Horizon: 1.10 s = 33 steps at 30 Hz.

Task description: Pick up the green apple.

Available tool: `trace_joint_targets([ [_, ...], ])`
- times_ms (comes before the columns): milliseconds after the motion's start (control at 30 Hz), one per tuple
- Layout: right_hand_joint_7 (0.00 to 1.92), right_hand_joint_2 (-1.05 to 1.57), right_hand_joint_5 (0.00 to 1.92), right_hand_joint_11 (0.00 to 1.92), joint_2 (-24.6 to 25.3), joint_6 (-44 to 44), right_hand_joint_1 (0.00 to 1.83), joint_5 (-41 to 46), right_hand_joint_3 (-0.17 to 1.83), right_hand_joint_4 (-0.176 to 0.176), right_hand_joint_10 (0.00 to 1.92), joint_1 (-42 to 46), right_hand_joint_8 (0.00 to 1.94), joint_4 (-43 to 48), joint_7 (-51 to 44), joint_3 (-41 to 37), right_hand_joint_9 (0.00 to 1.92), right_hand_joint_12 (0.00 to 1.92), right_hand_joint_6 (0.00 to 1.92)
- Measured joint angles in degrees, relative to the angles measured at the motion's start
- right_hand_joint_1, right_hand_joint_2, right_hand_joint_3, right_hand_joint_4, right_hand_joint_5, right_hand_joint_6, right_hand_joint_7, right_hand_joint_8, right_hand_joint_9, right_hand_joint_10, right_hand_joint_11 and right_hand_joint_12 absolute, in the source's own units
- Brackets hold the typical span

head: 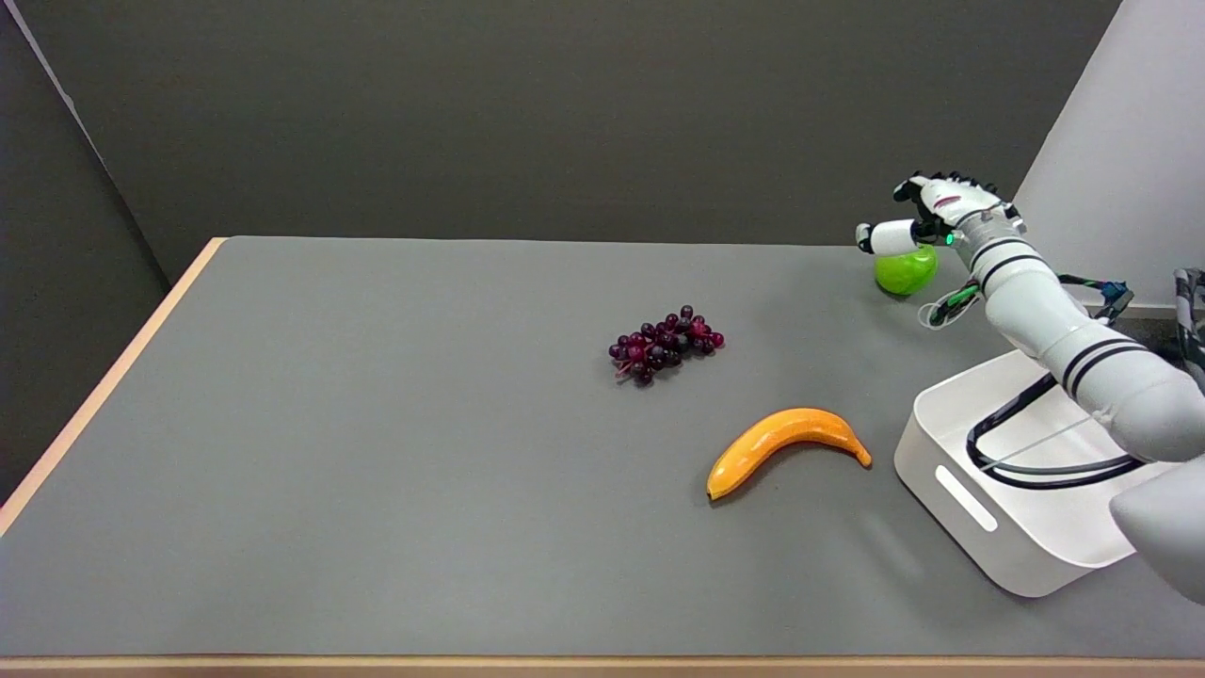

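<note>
The green apple [906,271] lies on the grey table [377,424] near its far right edge. My right hand [941,215] hangs just above and behind it, palm down over the fruit. The thumb [885,237] sticks out to the left across the apple's top, and the other fingers [927,186] are spread above it. Nothing is closed around the apple. I cannot tell whether the thumb touches it. The hand hides the apple's upper right side.
A bunch of dark purple grapes [665,344] sits mid-table. An orange-yellow banana [783,445] lies nearer, to the right. A white bin [1007,490] stands at the near right under my forearm, with black cables hanging into it.
</note>
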State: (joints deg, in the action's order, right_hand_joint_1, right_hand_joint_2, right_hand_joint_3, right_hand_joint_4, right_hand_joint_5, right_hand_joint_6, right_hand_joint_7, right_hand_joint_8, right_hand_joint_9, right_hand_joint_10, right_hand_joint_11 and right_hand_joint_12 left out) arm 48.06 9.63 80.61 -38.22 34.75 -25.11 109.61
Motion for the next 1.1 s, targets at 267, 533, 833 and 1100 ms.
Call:
trace_joint_targets([
  [267,0.20,0.57,0.20,0.00,1.56,-0.13,0.41,0.29,0.95,0.024,0.64,-2.82,0.37,-5.86,0.61,1.28,0.01,1.03,0.48],
  [533,0.18,0.56,0.19,0.00,3.12,-0.04,0.42,0.43,0.95,0.027,0.61,-5.22,0.36,-10.84,1.68,2.27,0.01,1.02,0.48],
  [833,0.17,0.57,0.19,0.00,4.61,0.49,0.43,0.64,0.95,0.028,0.60,-6.99,0.35,-14.57,2.34,2.86,0.02,1.02,0.48],
  [1100,0.18,0.61,0.19,0.00,5.92,0.91,0.58,0.57,0.96,0.030,0.63,-8.37,0.32,-17.08,2.63,3.14,0.04,1.10,0.45],
])
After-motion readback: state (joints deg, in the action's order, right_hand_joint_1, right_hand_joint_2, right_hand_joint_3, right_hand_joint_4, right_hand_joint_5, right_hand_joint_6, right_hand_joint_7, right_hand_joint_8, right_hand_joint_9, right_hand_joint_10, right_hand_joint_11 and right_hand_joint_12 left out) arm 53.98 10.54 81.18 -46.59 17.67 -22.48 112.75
